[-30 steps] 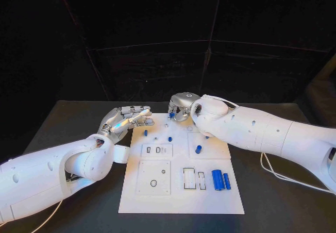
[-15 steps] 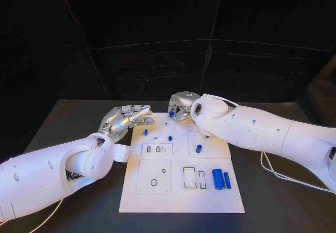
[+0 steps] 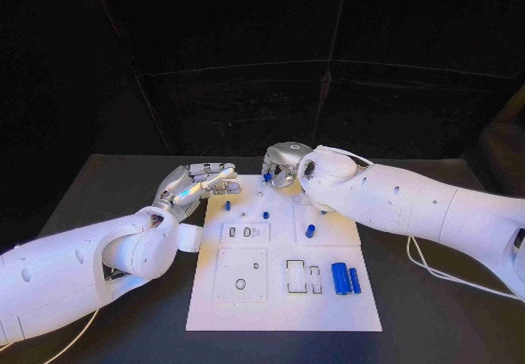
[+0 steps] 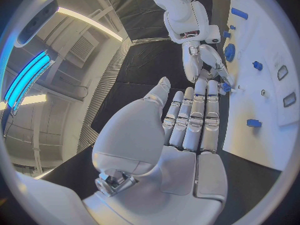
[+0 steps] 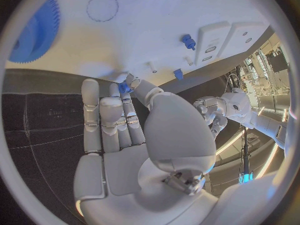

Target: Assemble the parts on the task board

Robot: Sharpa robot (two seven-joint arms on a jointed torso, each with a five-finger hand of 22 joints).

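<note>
Right hand point(image 3: 280, 165) pinched a small blue part point(image 5: 124, 87) at the board's point(image 3: 284, 311) 12 o'clock edge. Left hand point(image 3: 198, 186) hovered at 10 o'clock, fingers straight, holding nothing.

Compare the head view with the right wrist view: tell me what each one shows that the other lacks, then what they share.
Head view alone: the whole task board on the black table, with two blue cylinders lying side by side near its right edge, and the rectangular slots in its middle.

Right wrist view alone: a large blue toothed gear at the board's far end, and the right hand's palm side up close.

Shared: the white board, the left hand, open beside it, and small blue pegs standing in the board.
</note>
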